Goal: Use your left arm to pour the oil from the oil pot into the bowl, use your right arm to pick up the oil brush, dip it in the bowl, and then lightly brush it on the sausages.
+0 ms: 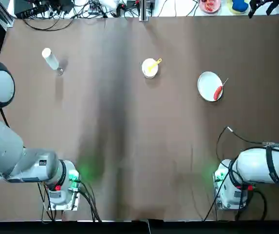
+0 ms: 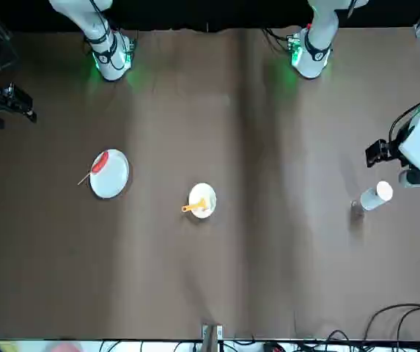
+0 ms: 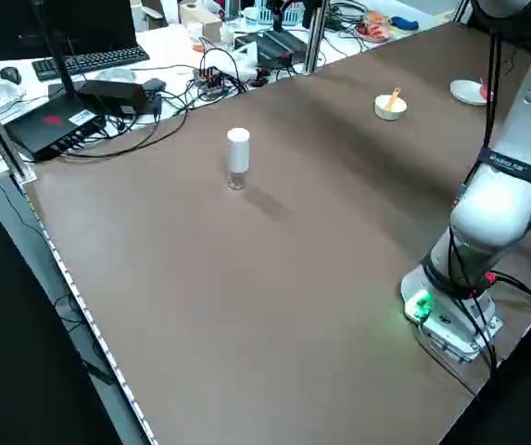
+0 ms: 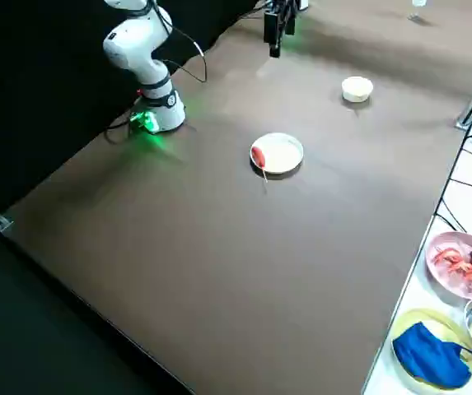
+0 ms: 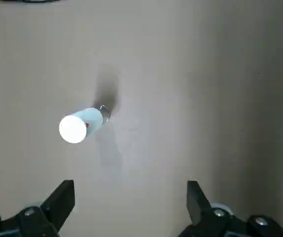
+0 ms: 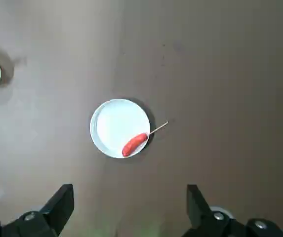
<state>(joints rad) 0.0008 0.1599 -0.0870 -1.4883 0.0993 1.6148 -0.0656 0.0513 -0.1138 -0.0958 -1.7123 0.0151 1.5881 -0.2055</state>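
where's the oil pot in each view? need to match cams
Top: oil pot upper left, standing alone.
Front: right side, just below the left gripper.
Left side: upper centre.
Right side: top right corner, barely visible.
Left wrist: left of centre.
Right wrist: not in it.
Shared landmark: the bowl mid-table with the oil brush in it.

Even, bright overhead light; brown matte table (image 1: 129,146) shows soft streaky shading, short shadow beside white cylindrical oil bottle (image 5: 80,125), green glow at arm bases.
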